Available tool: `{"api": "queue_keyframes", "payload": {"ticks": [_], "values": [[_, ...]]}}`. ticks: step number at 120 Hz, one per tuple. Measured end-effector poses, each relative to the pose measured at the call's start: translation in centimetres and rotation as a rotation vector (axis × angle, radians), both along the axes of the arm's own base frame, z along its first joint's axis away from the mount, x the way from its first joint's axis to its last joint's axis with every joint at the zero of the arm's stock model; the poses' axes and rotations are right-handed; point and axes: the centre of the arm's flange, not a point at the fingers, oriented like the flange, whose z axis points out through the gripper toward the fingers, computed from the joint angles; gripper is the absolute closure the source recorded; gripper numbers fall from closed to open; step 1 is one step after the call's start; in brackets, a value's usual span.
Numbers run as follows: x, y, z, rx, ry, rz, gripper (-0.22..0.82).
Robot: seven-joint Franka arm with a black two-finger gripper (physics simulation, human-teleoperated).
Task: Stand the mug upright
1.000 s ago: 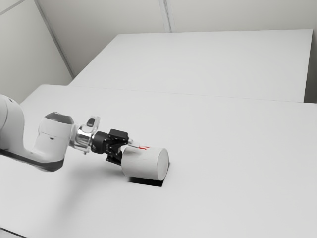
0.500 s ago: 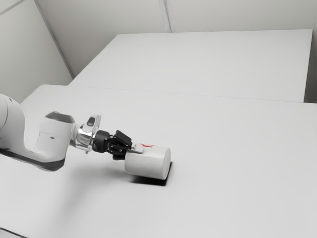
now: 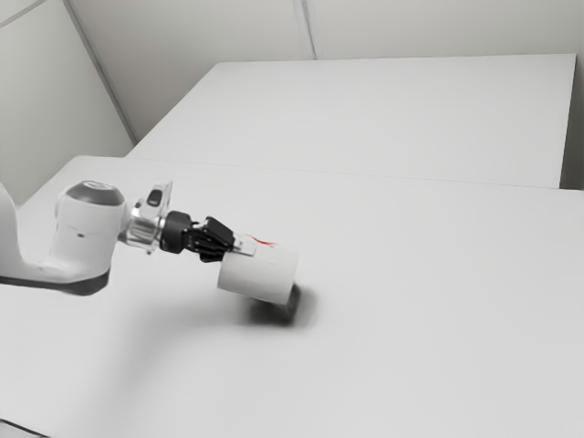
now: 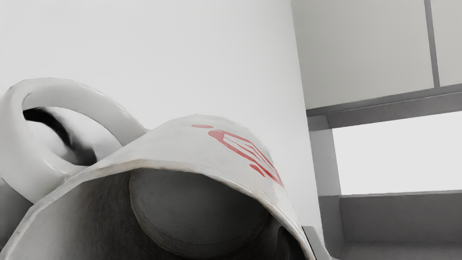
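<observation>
Mug (image 3: pixel 258 276) was held clear of the surface (image 3: pixel 411 319)

The tool (image 3: pixel 241 245) was clamped on the mug's wall at the rim (image 4: pixel 142 164), one finger inside. The mug hung tilted, not upright, its base toward the exterior view's right and its mouth toward the tool, above a dark shadow (image 3: pixel 274 312).

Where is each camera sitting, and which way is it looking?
Exterior view: beside the arm, looking down across the white table; the arm and its black hand reach in from the exterior view's left.
Wrist view: on the hand itself, facing forward into the open mouth of the mug; a fingertip shows at the bottom edge, against the mug's outside.
Both share the mug, its red print and part of the hand.
</observation>
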Motion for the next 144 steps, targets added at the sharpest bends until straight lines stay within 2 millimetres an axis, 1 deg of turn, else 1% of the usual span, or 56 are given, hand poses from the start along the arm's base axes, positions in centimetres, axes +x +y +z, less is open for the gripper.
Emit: {"api": "queue_keyframes", "payload": {"ticks": [17, 25, 36, 47, 57, 65, 71, 82, 89, 115, 144], "values": [[0.6, 2.2, 2.4, 0.192, -0.07, -0.029, 0.78], [1.2, 3.3, 3.3, 0.317, -0.097, -0.066, 0.78], [2.5, 4.5, 5.7, 0.524, -0.141, -0.151, 0.78], [3.5, 4.4, 7.5, 0.707, -0.17, -0.245, 0.79], [4.2, 2.9, 8.1, 0.848, -0.178, -0.337, 0.79], [4.5, 1.5, 8.0, 0.943, -0.174, -0.403, 0.79], [4.8, 0.5, 7.4, 0.993, -0.162, -0.439, 0.79], [5.1, -1.3, 6.3, 1.05, -0.147, -0.482, 0.79], [5.2, -2.1, 6.0, 1.07, -0.14, -0.489, 0.79], [5.5, -3.3, 4.7, 1.097, -0.099, -0.461, 0.79], [5.8, -3.8, 2.6, 1.102, -0.043, -0.426, 0.79]]}}
